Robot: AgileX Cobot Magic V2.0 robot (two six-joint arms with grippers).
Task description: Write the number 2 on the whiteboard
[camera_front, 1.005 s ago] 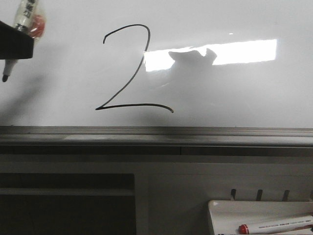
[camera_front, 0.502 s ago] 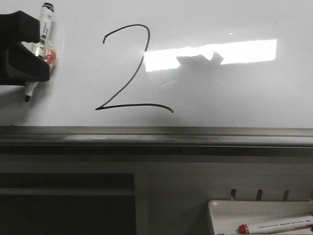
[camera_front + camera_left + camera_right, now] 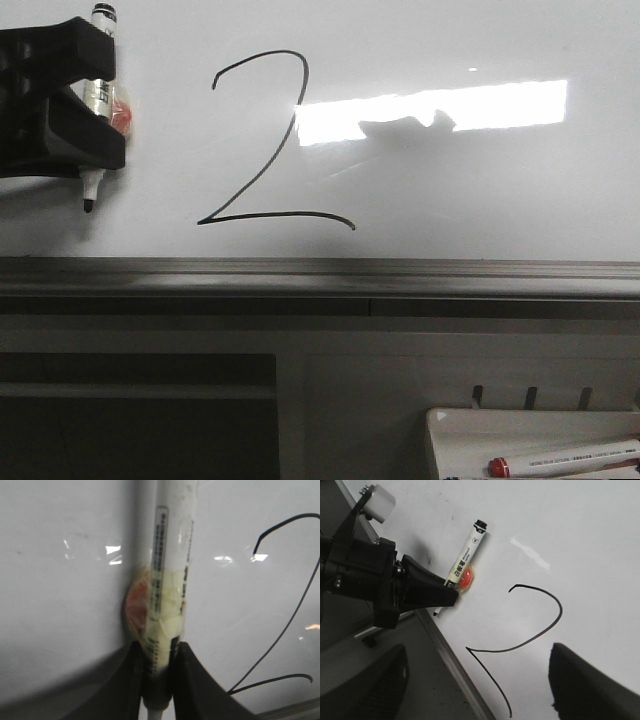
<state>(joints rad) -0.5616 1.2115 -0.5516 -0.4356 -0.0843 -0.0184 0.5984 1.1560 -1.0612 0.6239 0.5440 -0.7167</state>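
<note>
You have the whiteboard filling the upper half of the front frame, with a bright rectangular glare at upper right and a grey rail along its lower edge. The number 2 sits upper centre-left, finished in thin black line: hooked top, long diagonal, wavy base. At the upper left edge your left tool is clamped on a black marker, upright, tip down and just off or at the board; you cannot tell contact. A red blob is taped to its barrel. Your right tool shows its dark fingers spread apart. At lower right, a white tray holds a red-capped marker
</note>
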